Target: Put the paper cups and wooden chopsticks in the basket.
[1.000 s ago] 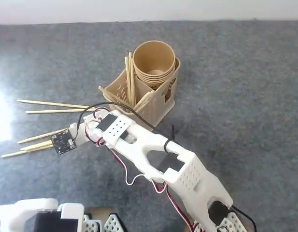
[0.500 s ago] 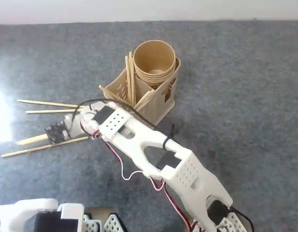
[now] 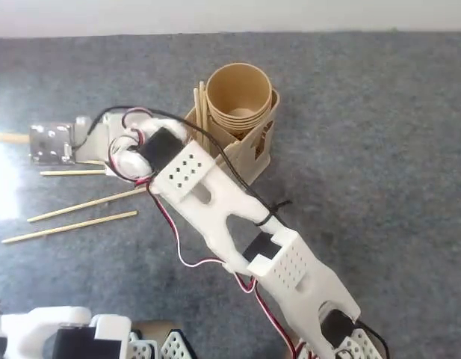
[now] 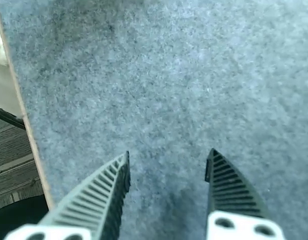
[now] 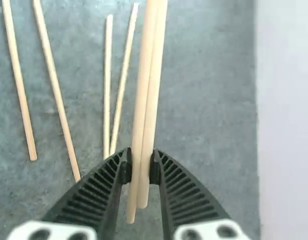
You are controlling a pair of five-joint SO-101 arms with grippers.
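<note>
— Up at upper left, what's held?
— My right claw [image 5: 140, 162] is clenched on two wooden chopsticks [image 5: 149, 75], lengthwise left-right; the basket [image 3: 252, 158] sits rightward, upper centre, nearest this arm.

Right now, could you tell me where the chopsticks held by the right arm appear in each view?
High view: held chopsticks poke out at the left edge.
Right wrist view: centre, clamped between the fingers.
Left wrist view: faces the grey mat, the landmark all views share.
</note>
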